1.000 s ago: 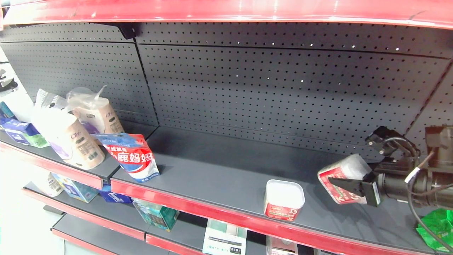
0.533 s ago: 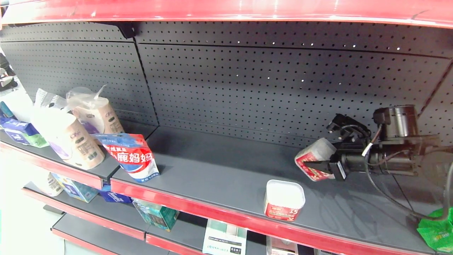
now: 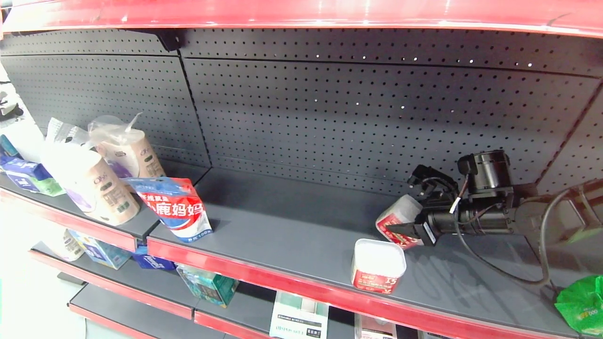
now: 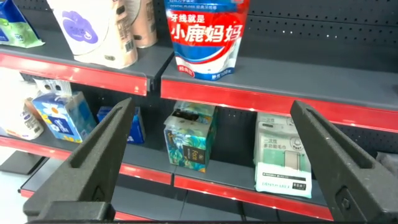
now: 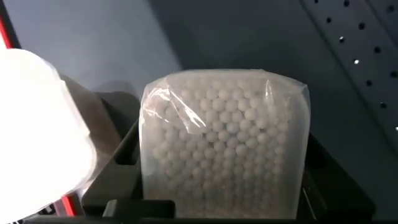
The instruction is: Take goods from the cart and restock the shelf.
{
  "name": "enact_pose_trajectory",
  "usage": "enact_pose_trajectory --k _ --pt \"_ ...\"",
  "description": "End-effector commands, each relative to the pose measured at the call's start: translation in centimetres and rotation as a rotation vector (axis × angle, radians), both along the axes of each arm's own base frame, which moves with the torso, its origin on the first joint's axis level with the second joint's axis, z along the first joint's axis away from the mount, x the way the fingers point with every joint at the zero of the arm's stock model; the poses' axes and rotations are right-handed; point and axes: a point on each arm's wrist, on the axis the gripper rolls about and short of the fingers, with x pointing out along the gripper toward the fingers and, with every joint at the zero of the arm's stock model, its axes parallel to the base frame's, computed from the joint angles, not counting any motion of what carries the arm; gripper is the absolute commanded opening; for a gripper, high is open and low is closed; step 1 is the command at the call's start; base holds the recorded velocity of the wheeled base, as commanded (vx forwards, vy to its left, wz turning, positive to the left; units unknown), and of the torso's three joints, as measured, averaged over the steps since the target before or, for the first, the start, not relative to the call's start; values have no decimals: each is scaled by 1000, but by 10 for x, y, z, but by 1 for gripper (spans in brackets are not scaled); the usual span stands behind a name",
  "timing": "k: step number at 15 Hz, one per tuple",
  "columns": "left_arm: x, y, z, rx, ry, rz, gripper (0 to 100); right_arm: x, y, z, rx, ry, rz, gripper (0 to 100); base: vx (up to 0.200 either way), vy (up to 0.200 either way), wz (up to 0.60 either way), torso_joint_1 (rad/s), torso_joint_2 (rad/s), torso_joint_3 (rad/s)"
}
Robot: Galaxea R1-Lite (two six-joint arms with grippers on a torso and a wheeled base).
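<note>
My right gripper [image 3: 398, 225], just behind the white tub [image 3: 378, 264] and to its right, has matte black wedge-shaped fingers [image 3: 405, 230] with a small white sticker at their root. Farther right of the tub, my arm [image 3: 485, 220] is a black cylinder. It is topped by a squat black drum [image 3: 485, 169] and a boxy black camera block [image 3: 426, 178] with bunched wires. One thin wire carries a white tag [image 3: 455, 205], and a thick black cable [image 3: 542, 249] loops beneath. My left gripper [image 4: 205, 165] has long, bevelled black fingers [image 4: 87, 158], broad at the base.
</note>
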Motion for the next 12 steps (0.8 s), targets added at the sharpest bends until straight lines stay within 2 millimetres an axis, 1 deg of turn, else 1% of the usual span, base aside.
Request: enact_pose_trajectory --k 1,4,7,12 --pt "0 0 0 -1 -2 -1 100 0 1 -2 -2 7 4 0 0 0 0 0 0 0" --pt "0 0 0 -1 0 -1 100 -2 3 -5 -4 17 13 0 0 0 0 0 0 0" --pt "0 0 0 -1 0 -1 100 11 6 -2 -1 -9 17 0 0 0 0 0 0 0" --pt "0 0 0 -1 0 -1 100 12 12 -7 -8 2 31 0 0 0 0 0 0 0"
